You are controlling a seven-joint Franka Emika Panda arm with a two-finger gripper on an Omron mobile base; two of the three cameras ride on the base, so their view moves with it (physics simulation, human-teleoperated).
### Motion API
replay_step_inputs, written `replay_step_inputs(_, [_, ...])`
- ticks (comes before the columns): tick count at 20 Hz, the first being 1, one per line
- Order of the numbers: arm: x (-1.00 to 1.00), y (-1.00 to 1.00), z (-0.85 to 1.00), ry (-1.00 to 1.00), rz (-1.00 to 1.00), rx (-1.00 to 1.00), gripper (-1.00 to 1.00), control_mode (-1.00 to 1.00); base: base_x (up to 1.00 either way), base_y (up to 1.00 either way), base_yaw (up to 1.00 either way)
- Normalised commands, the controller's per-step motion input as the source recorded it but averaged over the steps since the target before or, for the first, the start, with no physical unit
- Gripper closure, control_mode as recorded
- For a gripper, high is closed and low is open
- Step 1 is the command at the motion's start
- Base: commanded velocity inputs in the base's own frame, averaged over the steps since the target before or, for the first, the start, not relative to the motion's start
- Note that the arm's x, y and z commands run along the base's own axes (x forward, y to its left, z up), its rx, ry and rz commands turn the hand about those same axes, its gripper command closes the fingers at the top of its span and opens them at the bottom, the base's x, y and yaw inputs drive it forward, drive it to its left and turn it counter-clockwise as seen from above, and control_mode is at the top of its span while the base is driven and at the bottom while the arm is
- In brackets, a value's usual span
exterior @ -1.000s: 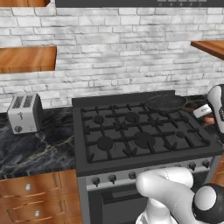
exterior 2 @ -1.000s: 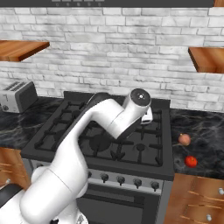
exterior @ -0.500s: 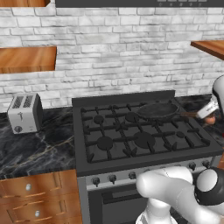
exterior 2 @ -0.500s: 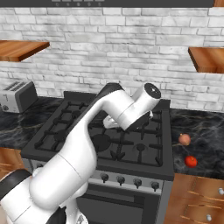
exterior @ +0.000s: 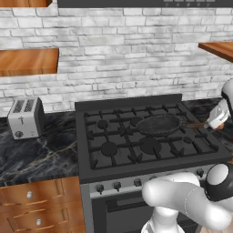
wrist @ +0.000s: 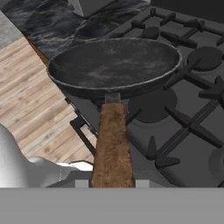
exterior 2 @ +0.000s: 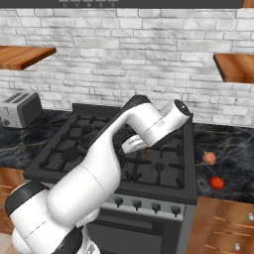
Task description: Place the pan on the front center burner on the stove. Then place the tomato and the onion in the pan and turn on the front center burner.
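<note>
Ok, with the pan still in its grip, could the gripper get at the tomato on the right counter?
Probably not yet: the gripper is shut on the pan handle. The tomato itself sits uncovered beside the onion.

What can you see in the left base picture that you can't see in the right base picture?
The left base view alone shows the pan carried above the stove's grates, its handle running to the gripper. The right base view alone shows the onion and the tomato in full, lying on the counter right of the stove. Both views share the stove, the toaster on its left, the brick wall and the wooden shelves.
</note>
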Motion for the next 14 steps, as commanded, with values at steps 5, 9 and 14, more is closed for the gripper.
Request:
replay_step_inputs(5, [0.00,0.01,-0.22,0.00,0.13,0.00,1.00,-1.00,0.00,0.00,0.00])
replay_step_inputs(9, [0.00,0.00,-0.22,0.00,0.11,0.00,1.00,-1.00,0.00,0.00,0.00])
replay_step_inputs(14, [0.00,0.00,-0.19,0.00,0.08,0.00,1.00,-1.00,0.00,0.00,0.00])
